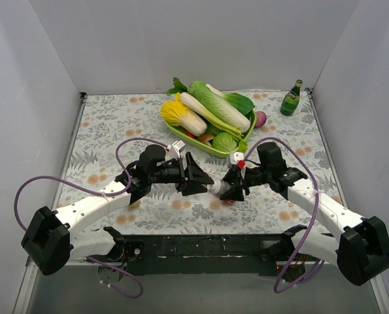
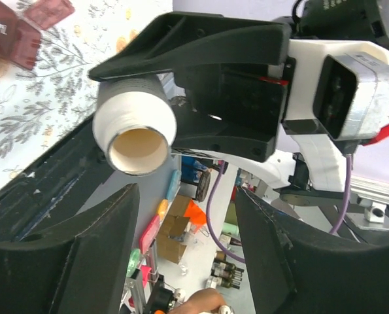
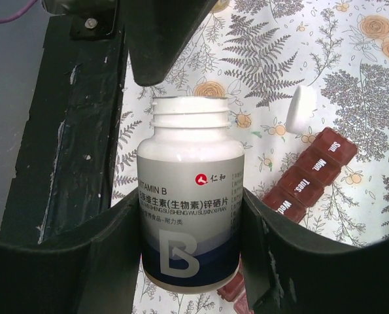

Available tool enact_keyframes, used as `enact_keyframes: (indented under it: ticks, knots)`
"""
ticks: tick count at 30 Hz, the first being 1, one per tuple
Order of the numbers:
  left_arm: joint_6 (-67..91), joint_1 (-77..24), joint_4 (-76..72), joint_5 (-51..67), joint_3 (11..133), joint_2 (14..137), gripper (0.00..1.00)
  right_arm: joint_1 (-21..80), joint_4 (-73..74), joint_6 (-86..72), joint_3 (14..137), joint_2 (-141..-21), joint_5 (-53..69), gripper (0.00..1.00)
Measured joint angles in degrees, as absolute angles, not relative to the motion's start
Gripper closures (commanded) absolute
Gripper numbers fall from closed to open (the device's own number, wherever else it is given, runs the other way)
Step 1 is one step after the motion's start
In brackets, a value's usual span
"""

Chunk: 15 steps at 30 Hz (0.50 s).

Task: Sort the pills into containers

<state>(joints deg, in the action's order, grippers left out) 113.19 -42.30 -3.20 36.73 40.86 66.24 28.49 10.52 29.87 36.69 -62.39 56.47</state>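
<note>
Spillage onto the bench threatened: right fingers clamped the uncapped bottle tipped sideways, left fingers spread wide nearby.

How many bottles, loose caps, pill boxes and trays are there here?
Bottles: 2 (vitamin bottle, green bottle)
Cap: 1
Pill organiser: 1
Tray: 1
Total: 5
</note>
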Motion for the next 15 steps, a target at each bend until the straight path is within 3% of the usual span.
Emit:
enact_keyframes:
  ticks: [6, 15]
  knots:
    - [106.5, -39.4, 2.6, 34.5, 40.1, 64.8, 0.3, 27.9, 10.5, 29.8, 36.6, -62.4, 55.7, 0.99]
    - [94.3, -35.2, 11.9, 23.6, 35.9, 58.7, 0.3, 26.4, 10.5, 29.5, 36.5, -62.3, 55.4, 0.99]
